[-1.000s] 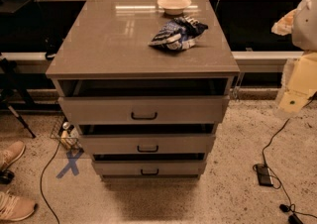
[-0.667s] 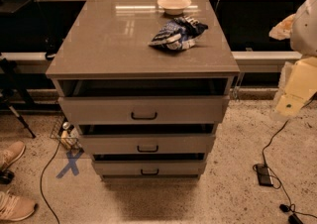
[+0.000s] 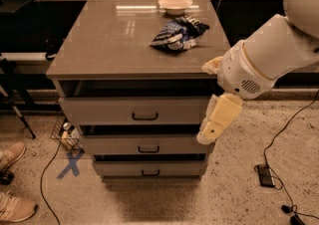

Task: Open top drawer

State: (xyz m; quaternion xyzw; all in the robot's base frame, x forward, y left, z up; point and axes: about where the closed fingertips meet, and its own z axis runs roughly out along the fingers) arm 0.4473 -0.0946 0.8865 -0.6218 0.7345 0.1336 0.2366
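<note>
The top drawer (image 3: 99, 111) is the tallest grey-beige front of three in the cabinet, with a small black bar handle (image 3: 145, 116) at its centre. A dark gap shows between its top edge and the cabinet top. My white arm comes in from the upper right. My gripper (image 3: 215, 120) is cream-coloured, hangs down in front of the drawer's right end, and sits to the right of the handle, apart from it.
On the cabinet top (image 3: 109, 35) lie a blue-white crumpled bag (image 3: 178, 33) and a pale bowl (image 3: 175, 3). Two shorter drawers (image 3: 114, 146) sit below. Cables and a power brick (image 3: 265, 175) are on the floor at right, with shoes (image 3: 12, 154) and blue tape (image 3: 70, 163) at left.
My arm has swung left from the right edge of the view to in front of the cabinet's right side. The gripper now overlaps the top drawer's right end. The drawers look unchanged.
</note>
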